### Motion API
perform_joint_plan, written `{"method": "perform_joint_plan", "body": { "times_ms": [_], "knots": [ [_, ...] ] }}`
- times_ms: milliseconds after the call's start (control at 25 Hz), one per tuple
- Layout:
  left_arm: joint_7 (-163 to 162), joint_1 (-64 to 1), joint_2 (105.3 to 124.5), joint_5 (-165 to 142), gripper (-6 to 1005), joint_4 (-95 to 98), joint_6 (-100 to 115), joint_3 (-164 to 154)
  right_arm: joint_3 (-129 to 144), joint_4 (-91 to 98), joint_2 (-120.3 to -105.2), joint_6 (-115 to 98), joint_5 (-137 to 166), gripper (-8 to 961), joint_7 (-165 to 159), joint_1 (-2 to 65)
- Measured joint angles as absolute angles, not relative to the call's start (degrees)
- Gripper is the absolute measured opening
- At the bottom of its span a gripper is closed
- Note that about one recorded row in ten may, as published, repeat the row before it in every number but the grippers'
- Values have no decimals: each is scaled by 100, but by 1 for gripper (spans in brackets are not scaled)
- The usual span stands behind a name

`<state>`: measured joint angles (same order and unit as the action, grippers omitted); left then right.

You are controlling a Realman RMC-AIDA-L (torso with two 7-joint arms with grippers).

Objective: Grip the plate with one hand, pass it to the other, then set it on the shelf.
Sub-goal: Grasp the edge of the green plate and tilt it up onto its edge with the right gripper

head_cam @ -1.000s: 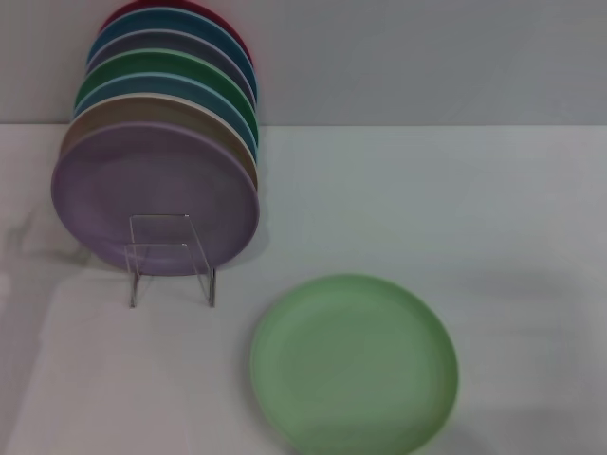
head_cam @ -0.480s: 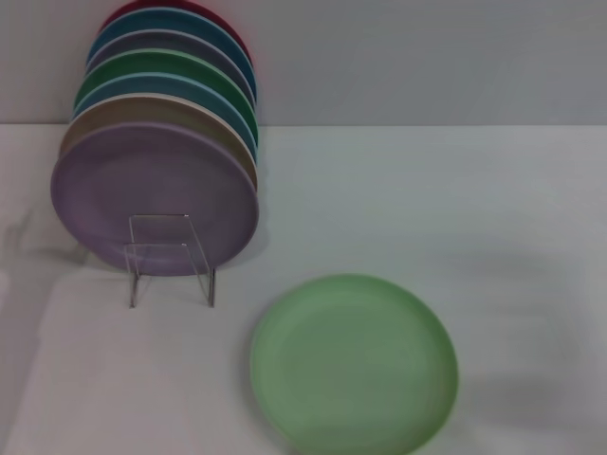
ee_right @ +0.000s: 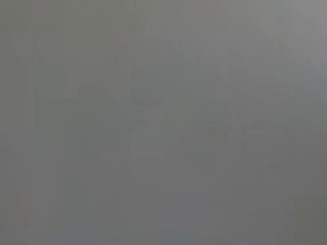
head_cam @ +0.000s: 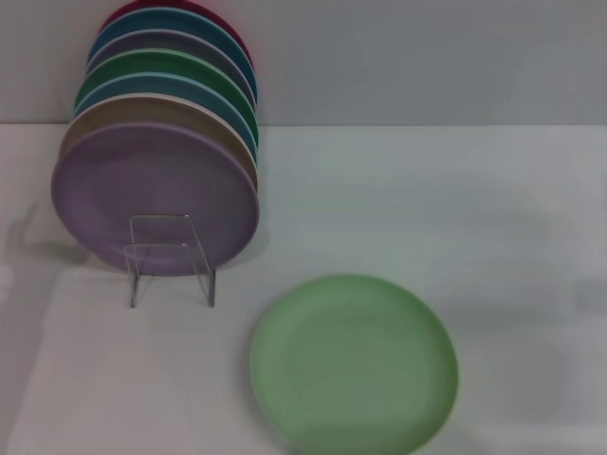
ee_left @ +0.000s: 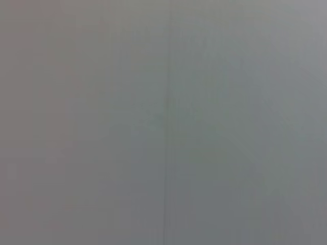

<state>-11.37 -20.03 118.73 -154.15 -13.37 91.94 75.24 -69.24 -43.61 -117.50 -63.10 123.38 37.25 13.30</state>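
1. The plate [head_cam: 354, 364], pale green and matte, lies flat and face up on the white table [head_cam: 455, 209], toward the near edge and a little right of centre. Nothing touches it

2. Handling, as a judgement: it looks stiff and light, probably a moulded plastic, though the material cannot be told for certain from here. The matte face should give fair friction. Lying flat, it offers only the raised rim, so the sensible hold is a pinch across the rim at the edge nearest whichever arm comes in, one finger slid under the lip

3. The shelf [head_cam: 171, 258], a small metal wire rack, stands to the plate's far left, apart from it. A lilac plate [head_cam: 152, 185] leans upright in it, with a row of further plates [head_cam: 175, 90] in tan, blue, green, grey and red stacked behind toward the wall. The front loops of the rack appear free

4. Neither gripper shows in the head view, and both wrist views give only a flat grey blank. So the plate's position relative to either gripper cannot be stated, though the left one is open and the right part open

5. Task standing: the first grip not yet made; handover and racking both remain
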Motion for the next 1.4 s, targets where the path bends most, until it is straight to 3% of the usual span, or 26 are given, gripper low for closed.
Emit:
{"method": "perform_joint_plan", "body": {
  "times_ms": [200, 440, 560, 1080, 1400],
  "knots": [
    [-1135, -2028, 11874, -15414, 834, -1336, 9193, 7524, -7755, -5780, -11649, -3633, 12347, 622, 3855, 1038],
    [-1134, -2039, 11874, -15415, 834, -1335, 9193, 7524, -9328, -6749, -11873, -109, 12371, 621, 4576, 1153],
    [-1154, -2039, 11874, -15416, 833, -1336, 9199, 7524, -9872, -7123, -11883, 1244, 12466, 621, 4561, 1244],
    [-1160, -2043, 11874, -15416, 834, -1407, 9248, 7524, -11177, -8519, -11843, 6328, 14361, 620, 2754, 2161],
    [-1137, -2064, 11874, -15416, 833, -1424, 9273, 7523, -11587, -8507, -11828, 8168, 14351, 607, 2211, 2686]
  ]
}}
